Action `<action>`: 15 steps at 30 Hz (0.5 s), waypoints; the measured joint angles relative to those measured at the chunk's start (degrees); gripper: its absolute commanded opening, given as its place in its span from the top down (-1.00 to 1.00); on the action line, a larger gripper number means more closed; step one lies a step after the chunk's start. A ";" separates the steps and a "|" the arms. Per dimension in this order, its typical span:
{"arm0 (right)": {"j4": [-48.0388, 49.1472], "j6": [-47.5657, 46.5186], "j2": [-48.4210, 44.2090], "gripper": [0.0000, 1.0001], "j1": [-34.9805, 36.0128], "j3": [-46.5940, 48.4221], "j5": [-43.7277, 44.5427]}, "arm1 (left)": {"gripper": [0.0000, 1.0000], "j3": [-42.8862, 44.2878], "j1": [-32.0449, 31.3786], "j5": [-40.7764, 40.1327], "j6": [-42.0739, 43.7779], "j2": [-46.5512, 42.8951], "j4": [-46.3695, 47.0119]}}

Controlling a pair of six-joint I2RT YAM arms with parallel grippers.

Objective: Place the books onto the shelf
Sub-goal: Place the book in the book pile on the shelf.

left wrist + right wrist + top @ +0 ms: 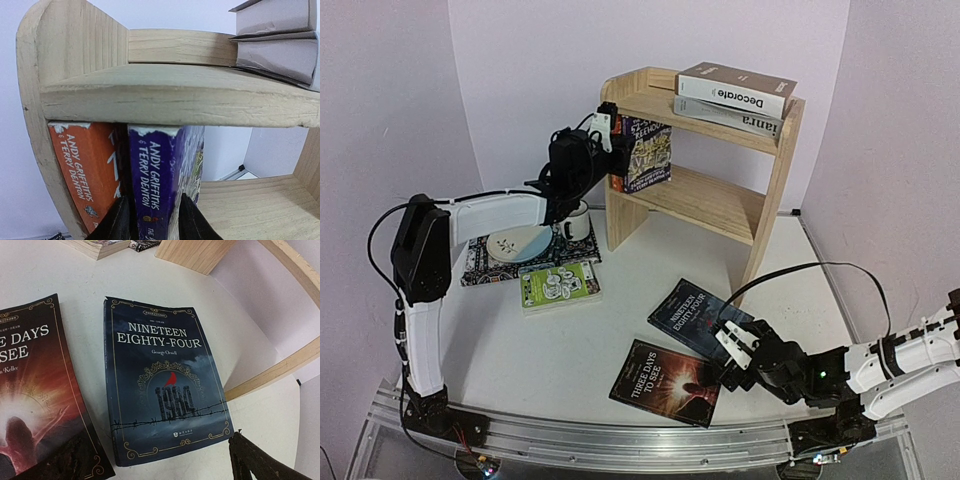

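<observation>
Placemat (480,268) at far left of the desk (520,345), bearing a plate (515,243) whose far edge lies under the left arm, and a mug (576,222). A green paperback (558,285) lies flat just in front. Left claw (155,222) is at the left end of the shelf (705,205), lower tier, its fingers (119,222) close on either side of the upright purple paperback (155,170); whether they press on it cannot be made out. Orange paperback (85,170) stands between the purple one and the side panel, mostly hidden in the overhead view. On the top tier, "Decorate" (735,90) lies on a grey book (745,120) whose title is partly covered. "Three Days to See" (665,383) and "Nineteen Eighty-Four" (695,315) lie flat on the desk, side by side. Right claw (728,345) is spread wide and empty above the latter's near corner.
</observation>
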 measured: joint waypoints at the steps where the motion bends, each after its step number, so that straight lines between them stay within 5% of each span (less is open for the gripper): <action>1: 0.00 0.00 0.05 -0.97 -0.02 0.00 0.00 | 0.29 -0.15 0.00 -0.02 -0.20 -0.19 0.05; 15: 0.01 0.00 0.20 -0.97 -0.02 0.00 0.00 | 0.21 -8.92 0.16 -0.71 -2.90 -6.94 0.20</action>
